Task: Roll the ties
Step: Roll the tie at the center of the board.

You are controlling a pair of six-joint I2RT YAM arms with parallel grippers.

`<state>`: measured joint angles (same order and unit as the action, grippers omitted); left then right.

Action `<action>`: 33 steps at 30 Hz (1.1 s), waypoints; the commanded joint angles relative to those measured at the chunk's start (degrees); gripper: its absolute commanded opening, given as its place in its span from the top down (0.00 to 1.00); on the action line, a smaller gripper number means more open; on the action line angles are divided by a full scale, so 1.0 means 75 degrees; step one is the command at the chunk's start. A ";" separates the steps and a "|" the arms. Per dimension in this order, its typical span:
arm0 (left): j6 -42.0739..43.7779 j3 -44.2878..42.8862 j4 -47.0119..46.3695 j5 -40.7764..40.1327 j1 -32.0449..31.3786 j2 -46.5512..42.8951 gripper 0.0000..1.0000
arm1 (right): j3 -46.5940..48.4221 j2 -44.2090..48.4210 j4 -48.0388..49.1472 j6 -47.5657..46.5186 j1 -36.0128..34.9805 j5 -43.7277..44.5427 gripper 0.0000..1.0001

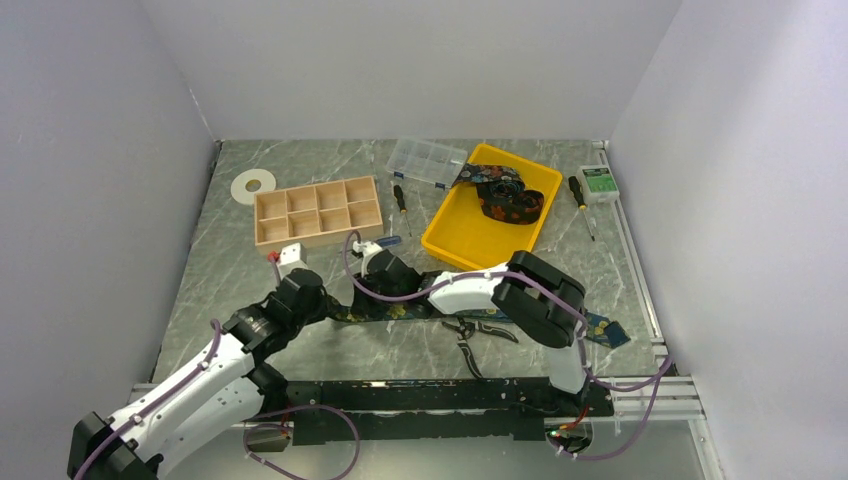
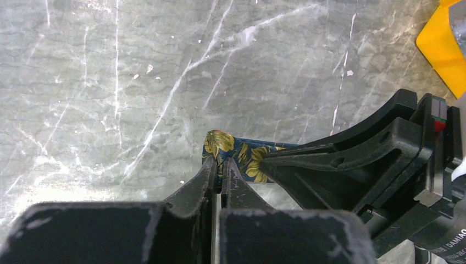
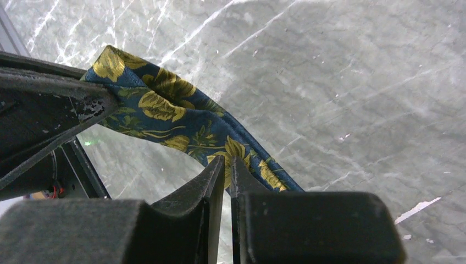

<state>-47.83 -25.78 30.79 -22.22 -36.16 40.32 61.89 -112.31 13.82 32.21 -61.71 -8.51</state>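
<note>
Left jaws clenched on tie point(image 2: 242, 153) end, low over the bench point(image 2: 137, 82). Right jaws just beside, nearly closed at the tie; can't tell if grasping. Risk: weak right pinch lets fabric slip, so the roll starts crooked.

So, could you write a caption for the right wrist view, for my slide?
Right wrist view: the right gripper pinches the floral tie while the left gripper holds its end.

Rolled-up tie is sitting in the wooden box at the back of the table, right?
Not quite. The rolled-up tie is at the back of the table, but it sits in the yellow tray, not the wooden box. The top view shows it.
</note>
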 commanded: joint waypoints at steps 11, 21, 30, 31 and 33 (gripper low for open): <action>-0.0158 -0.0209 0.0216 -0.0528 -0.0343 -0.0215 0.97 | 0.1048 -0.0886 -0.0004 0.0334 -0.0051 -0.0569 0.91; 0.0130 -0.0382 0.0267 -0.0611 -0.0507 -0.0172 0.97 | 0.0568 -0.0527 0.0385 0.0628 0.0063 -0.0182 0.90; 0.0276 -0.0370 -0.0176 -0.0941 -0.0819 0.0485 0.97 | -0.0863 0.1204 0.0587 0.0540 0.0603 0.0361 0.70; 0.0276 -0.0387 -0.0214 -0.0997 -0.0883 0.0601 0.97 | -0.0962 0.1315 0.0604 0.0529 0.0638 0.0351 0.69; 0.0263 -0.0442 -0.0258 -0.1135 -0.1025 0.0767 0.97 | -0.1131 0.1503 0.0595 0.0536 0.0673 0.0370 0.69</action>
<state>-46.59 -26.39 31.46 -27.64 -42.04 44.18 55.37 -104.79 16.43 36.62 -56.90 -7.38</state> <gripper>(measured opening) 0.055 0.302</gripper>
